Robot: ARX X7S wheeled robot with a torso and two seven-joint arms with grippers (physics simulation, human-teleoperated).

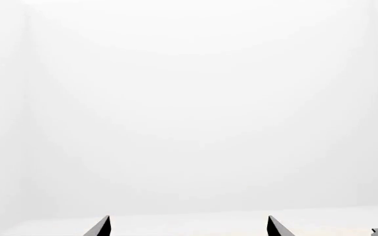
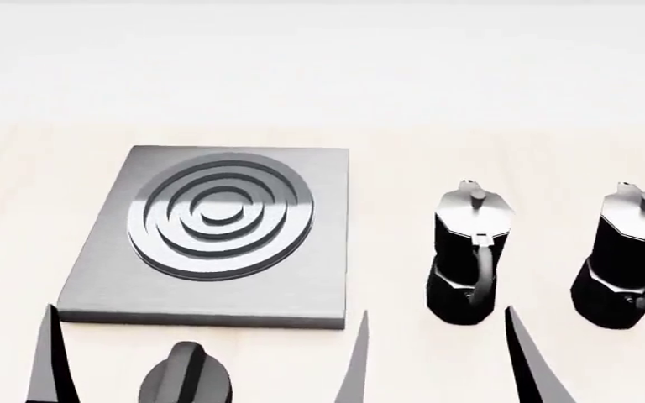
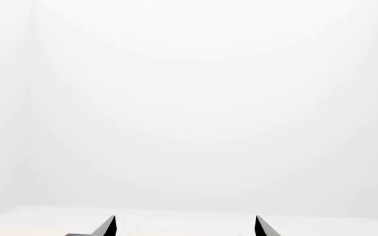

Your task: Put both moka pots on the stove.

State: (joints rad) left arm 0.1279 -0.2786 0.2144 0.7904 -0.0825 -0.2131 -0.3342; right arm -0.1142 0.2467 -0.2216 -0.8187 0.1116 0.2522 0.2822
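Observation:
The stove [image 2: 98, 277] is a flat grey slab with a ring burner [image 2: 219, 214], left of centre in the head view. Two moka pots stand upright on the table to its right: the nearer pot [image 2: 469, 252] and the far right pot [image 2: 627, 260], handles facing me. Nothing is on the stove. My left gripper [image 1: 189, 227] is open and empty; its fingertips [image 2: 51, 353] straddle the stove's front edge in the head view. My right gripper [image 3: 185, 227] is open and empty; one of its fingers [image 2: 530, 361] shows just in front of the pots.
A short black round knob with a ridge [image 2: 186, 382] lies on the light wooden table [image 2: 412, 168] just in front of the stove, between my left fingers. Both wrist views face a blank white wall.

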